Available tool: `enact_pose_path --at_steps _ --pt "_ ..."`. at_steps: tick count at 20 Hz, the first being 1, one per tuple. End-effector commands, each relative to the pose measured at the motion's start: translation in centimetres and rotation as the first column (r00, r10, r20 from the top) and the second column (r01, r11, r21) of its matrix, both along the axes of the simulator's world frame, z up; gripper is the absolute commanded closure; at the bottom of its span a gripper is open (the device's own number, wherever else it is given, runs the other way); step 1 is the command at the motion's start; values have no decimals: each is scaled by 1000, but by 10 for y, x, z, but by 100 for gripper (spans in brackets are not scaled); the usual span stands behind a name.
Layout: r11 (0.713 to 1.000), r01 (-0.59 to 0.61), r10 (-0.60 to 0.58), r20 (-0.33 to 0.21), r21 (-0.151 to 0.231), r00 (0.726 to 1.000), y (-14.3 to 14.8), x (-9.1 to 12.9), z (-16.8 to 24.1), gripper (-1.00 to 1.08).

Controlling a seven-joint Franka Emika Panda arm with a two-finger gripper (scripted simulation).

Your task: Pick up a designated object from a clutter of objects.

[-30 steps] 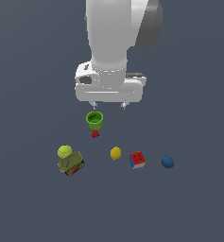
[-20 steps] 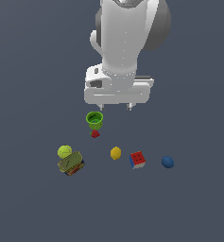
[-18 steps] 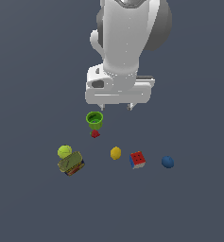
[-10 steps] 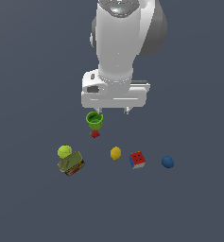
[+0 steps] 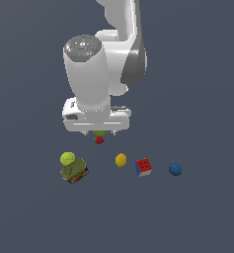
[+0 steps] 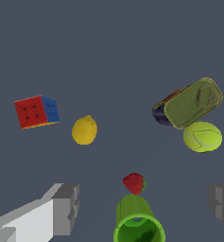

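The yellow-green tennis ball lies at the exterior view's left, touching the olive can. In the wrist view the tennis ball shows pale seams next to the can. My gripper hangs open and empty above the green cup, which the hand mostly hides, and the red strawberry. It is apart from the ball, up and to the exterior view's right of it. In the wrist view the fingers stand wide apart around the cup.
A yellow lemon, a colourful puzzle cube and a blue ball lie in a row to the exterior view's right of the can. The wrist view also shows the lemon, the cube and the red strawberry.
The arm has come down and toward the exterior view's left, so the hand now covers most of the green cup. The objects have not moved.
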State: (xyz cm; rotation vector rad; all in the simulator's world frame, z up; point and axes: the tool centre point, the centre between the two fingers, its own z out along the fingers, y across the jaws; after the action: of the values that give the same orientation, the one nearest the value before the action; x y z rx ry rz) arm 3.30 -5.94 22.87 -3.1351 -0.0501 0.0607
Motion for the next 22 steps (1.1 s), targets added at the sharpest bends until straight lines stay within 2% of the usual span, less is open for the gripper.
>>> enact_pose_path --at_steps 1,7,12,17,22 --pt "1000 10 -10 6 6 1000 -27 8 -22 -92" --pt "999 32 -32 24 9 999 -96 17 -77 -92" --pt "999 44 -45 33 3 998 -138 15 -110 -92" --pt "999 52 -51 37 -2 998 -164 12 -131 -92" --pt "999 54 -53 39 -5 998 -172 10 -138 -92"
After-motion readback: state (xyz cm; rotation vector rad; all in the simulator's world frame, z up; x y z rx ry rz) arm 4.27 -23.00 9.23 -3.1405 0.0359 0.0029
